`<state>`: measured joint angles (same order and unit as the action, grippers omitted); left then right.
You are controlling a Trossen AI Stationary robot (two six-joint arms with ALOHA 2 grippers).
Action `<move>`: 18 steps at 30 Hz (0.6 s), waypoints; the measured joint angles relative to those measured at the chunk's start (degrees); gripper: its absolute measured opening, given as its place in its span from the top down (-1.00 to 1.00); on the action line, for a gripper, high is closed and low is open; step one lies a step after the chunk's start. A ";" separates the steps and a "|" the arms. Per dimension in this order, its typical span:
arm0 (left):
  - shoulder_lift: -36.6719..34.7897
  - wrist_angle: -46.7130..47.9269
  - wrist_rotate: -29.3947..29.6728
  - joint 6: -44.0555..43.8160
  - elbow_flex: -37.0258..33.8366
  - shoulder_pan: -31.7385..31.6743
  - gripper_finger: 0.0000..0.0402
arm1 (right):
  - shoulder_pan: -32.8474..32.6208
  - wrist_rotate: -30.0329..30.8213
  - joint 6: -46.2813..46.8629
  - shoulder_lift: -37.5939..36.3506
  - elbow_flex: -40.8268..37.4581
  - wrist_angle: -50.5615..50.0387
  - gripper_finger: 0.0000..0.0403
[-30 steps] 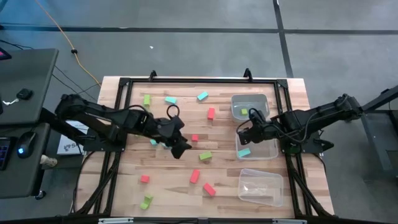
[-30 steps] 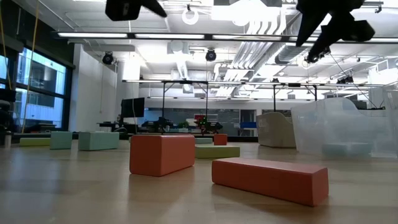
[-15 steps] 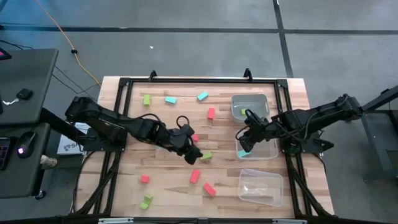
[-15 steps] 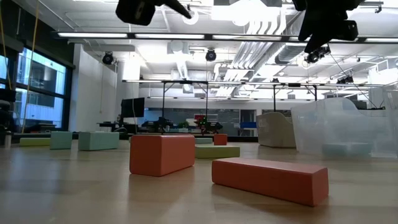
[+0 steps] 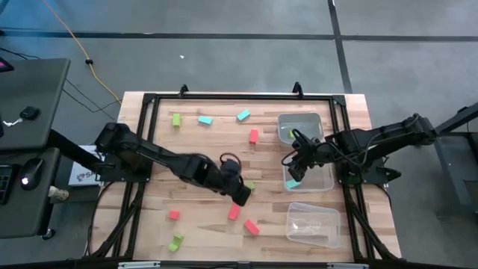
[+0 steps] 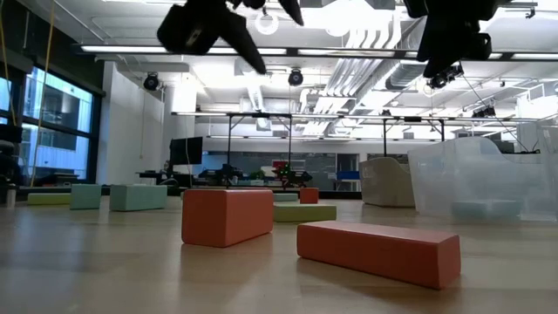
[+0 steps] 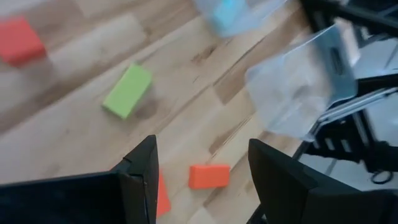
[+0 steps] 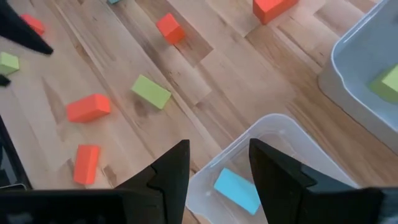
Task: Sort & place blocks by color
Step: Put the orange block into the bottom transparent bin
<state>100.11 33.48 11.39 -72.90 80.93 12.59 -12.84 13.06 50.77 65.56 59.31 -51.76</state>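
Observation:
Small blocks lie flat and scattered on the wooden table: red ones (image 5: 234,212) (image 5: 251,227), green ones (image 5: 249,184), blue ones (image 5: 204,120) farther back. My left gripper (image 5: 241,196) hangs open and empty above the table's middle. In the left wrist view, a red block (image 7: 209,176) lies on the wood below, between its fingers. My right gripper (image 5: 290,166) hovers open and empty over the near-left corner of the middle clear bin (image 5: 323,179), where a blue block (image 8: 236,190) lies. Another green block (image 5: 291,134) lies in the far bin (image 5: 300,118).
A third clear bin (image 5: 312,223) stands at the near right. More blocks lie at the near left: one red (image 5: 173,215), one green (image 5: 176,241). A black frame (image 5: 224,97) runs round the table. In the low view two red blocks (image 6: 227,215) (image 6: 379,250) lie close to the camera.
My left gripper has gone toward the table's right and near edges and come down, rolling as it went, from the middle left to above the red blocks. My right gripper has rolled about its own line while staying over the middle bin. No block has moved.

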 joint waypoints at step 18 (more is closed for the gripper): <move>7.98 2.77 2.79 -8.13 -0.01 4.07 0.14 | 3.26 0.04 -2.44 0.00 -0.02 -0.02 0.23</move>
<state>108.09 36.25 14.18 -81.03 80.93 16.67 -9.58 13.10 48.34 65.56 59.29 -51.78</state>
